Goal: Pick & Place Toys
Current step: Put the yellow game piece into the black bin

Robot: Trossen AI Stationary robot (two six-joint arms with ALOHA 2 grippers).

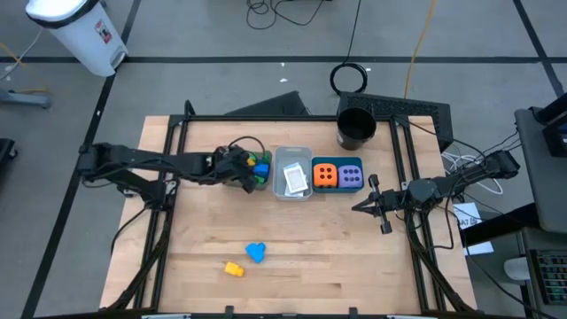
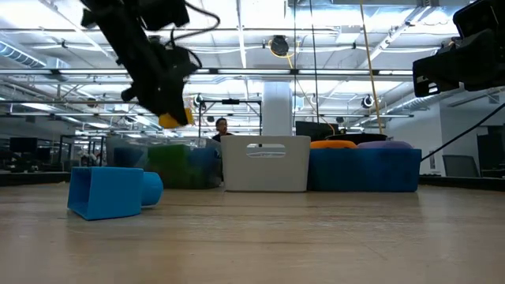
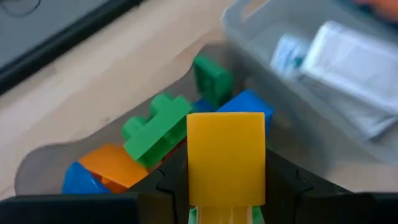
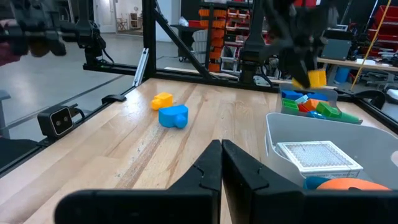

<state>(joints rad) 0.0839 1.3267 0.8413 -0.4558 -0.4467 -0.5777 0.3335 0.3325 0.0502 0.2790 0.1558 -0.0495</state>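
1. Left gripper (image 3: 225, 208) has its fingers clamped on a small yellow plastic brick (image 3: 226, 157), hanging in the air right above the clear rectangular bin (image 3: 43, 163) of bricks near the desk's back edge.
2. Under that brick the clear bin holds a heap: green plastic bricks (image 3: 157, 127), an orange plastic brick (image 3: 112, 163) and blue plastic bricks (image 3: 247, 103).
3. Just beside it sits the grey rectangular bin (image 1: 291, 173) with flat white cards (image 4: 318, 155) lying inside.
4. Next along the back edge, touching the grey one, is the teal rectangular bin (image 1: 337, 190), with the orange dotted cube (image 1: 325, 175) and the purple dotted cube (image 1: 351, 175) side by side in it.
5. A black round cup (image 1: 356, 128) stands at the desk's back right corner.
6. Right gripper (image 4: 222, 163) waits near the right edge, fingers pressed together, nothing in them.
7. Out on the bare wooden desk (image 1: 310, 257), towards the front edge, lie a bigger blue plastic toy (image 1: 255, 252) and a second small yellow brick (image 1: 233, 268), close together, well apart from the bins.
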